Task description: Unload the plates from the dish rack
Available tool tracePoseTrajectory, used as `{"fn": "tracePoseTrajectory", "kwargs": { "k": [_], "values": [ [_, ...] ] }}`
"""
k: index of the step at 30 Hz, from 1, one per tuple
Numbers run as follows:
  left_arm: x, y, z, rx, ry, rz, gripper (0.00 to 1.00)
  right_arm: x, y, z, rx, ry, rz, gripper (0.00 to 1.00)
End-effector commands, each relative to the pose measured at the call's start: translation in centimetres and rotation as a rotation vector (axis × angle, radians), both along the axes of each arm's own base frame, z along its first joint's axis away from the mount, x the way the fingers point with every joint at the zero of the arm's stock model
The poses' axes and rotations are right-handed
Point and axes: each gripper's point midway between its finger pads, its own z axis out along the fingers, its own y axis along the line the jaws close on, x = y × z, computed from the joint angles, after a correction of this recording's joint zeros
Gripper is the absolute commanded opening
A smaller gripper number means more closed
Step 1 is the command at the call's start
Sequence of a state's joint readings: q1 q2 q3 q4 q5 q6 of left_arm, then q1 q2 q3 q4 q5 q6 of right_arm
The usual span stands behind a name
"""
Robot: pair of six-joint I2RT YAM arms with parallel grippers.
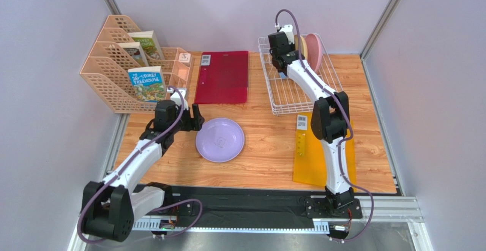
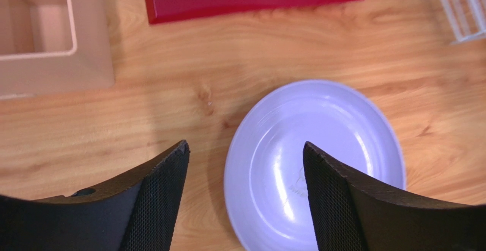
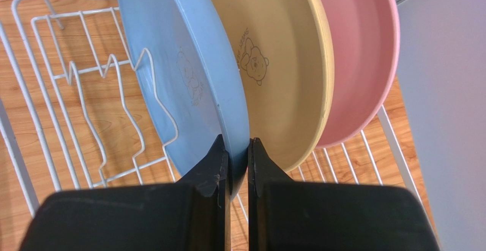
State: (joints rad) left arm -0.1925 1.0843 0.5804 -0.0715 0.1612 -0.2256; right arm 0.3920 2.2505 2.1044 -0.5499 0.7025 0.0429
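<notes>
The dish rack point(image 1: 280, 100) stood at the far right of the worktop point(image 1: 262, 154), with three plates point(image 1: 312, 49) on edge side by side in its far end; the right pincer point(image 3: 237, 143) sat on the rim of the leftmost plate point(image 3: 182, 74). A fourth plate point(image 1: 220, 140) lay flat near the middle, the left pincer point(image 2: 245, 148) just left of it. Behind it lay a folder point(image 1: 222, 77), between the rack and the file holders point(image 1: 111, 77). A mat point(image 1: 312, 162) lay before the rack.

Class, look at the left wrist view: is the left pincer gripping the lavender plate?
No: the left pincer is open, and the lavender plate lies flat on the table.
</notes>
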Motion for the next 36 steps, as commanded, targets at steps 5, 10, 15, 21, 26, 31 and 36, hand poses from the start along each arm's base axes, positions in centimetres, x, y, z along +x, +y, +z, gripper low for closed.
{"fn": "tracePoseTrajectory", "kwargs": {
  "k": [5,10,15,21,26,31,36],
  "values": [
    [1.3,-1.9,5.5,-0.189,-0.225,-0.006,0.81,-1.8,1.8,7.6,-0.113,-0.216,-0.082,0.00],
    [1.4,-1.8,4.9,-0.176,-0.204,0.002,0.82,-4.0,1.3,11.5,-0.160,-0.333,-0.181,0.00],
    [1.6,-1.6,4.9,-0.172,-0.209,0.013,0.86,-6.1,-0.1,12.5,-0.175,-0.365,-0.245,0.00],
    [1.9,-2.0,5.6,-0.189,-0.228,-0.003,0.93,-9.9,-0.2,15.2,-0.055,-0.382,-0.180,0.00],
    [2.0,-2.8,6.6,-0.239,-0.257,-0.032,0.93,-13.1,1.5,14.4,0.139,-0.325,-0.025,0.00],
    [2.0,-4.1,8.8,-0.338,-0.340,-0.077,0.93,-15.7,6.2,11.1,0.369,-0.183,0.224,0.00],
    [1.6,-4.8,9.8,-0.430,-0.389,-0.094,0.92,-17.3,9.7,9.6,0.537,-0.108,0.368,0.00]
  ]
}}
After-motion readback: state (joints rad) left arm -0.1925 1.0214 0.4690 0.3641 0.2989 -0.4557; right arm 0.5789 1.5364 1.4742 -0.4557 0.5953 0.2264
